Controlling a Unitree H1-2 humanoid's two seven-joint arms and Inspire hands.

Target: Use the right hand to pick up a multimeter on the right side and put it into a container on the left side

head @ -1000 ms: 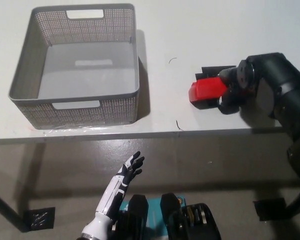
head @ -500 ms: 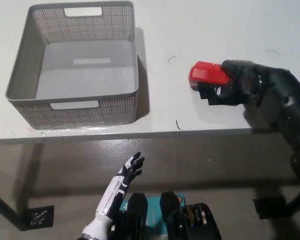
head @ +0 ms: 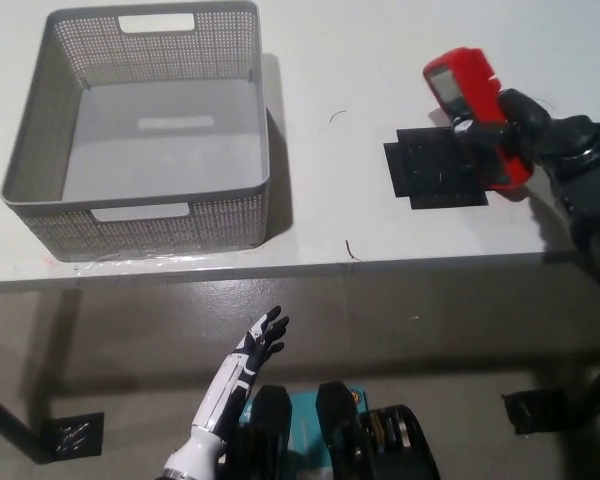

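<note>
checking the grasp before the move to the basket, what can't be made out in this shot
- Head view: the lower half of the red multimeter is covered by the black right hand; its display is too small to read.
- Right arm is cut off by the right edge.
- White left hand is open below the table; its forearm runs off the bottom.

Glossy red plastic multimeter (head: pixel 472 105); perforated grey mesh container (head: pixel 160 215); smooth white table (head: pixel 380 60).

Multimeter (head: pixel 476 112) partly covered by right hand (head: pixel 515 135); display too small to read. Right arm cut off at pic's right edge. Table (head: pixel 380 50) cropped top and sides.
</note>
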